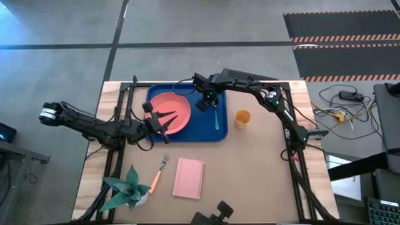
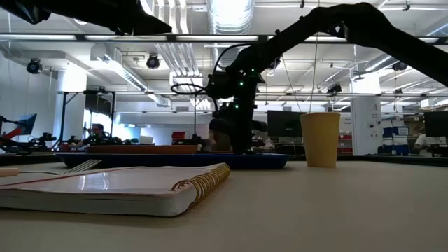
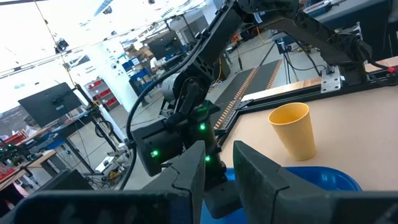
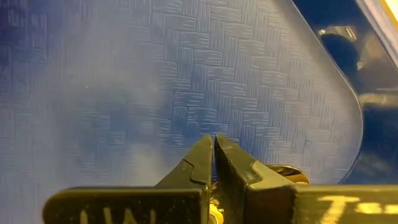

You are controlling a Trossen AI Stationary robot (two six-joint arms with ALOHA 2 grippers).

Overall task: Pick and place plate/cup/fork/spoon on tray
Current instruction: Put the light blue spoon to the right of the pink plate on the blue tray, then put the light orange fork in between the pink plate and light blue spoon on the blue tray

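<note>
The coral plate (image 1: 174, 107) lies on the left half of the blue tray (image 1: 201, 130). The spoon with the light blue handle (image 1: 216, 117) lies on the tray's right half. My left gripper (image 1: 167, 119) is open and empty, held level above the plate's near left part. My right gripper (image 1: 205, 101) (image 4: 214, 146) is shut and empty, pointing down over the tray's bare floor (image 4: 155, 81) beside the spoon. I cannot tell whether its tips touch the tray. The orange-yellow cup (image 1: 242, 117) (image 3: 293, 129) stands on the table right of the tray. The fork (image 1: 159, 171) lies on the table nearer the front.
A pink spiral notebook (image 1: 189, 177) (image 2: 119, 187) lies near the table's front, right of the fork. A green paper plant (image 1: 128, 187) stands at the front left. Bare wood shows to the right of the cup and the notebook.
</note>
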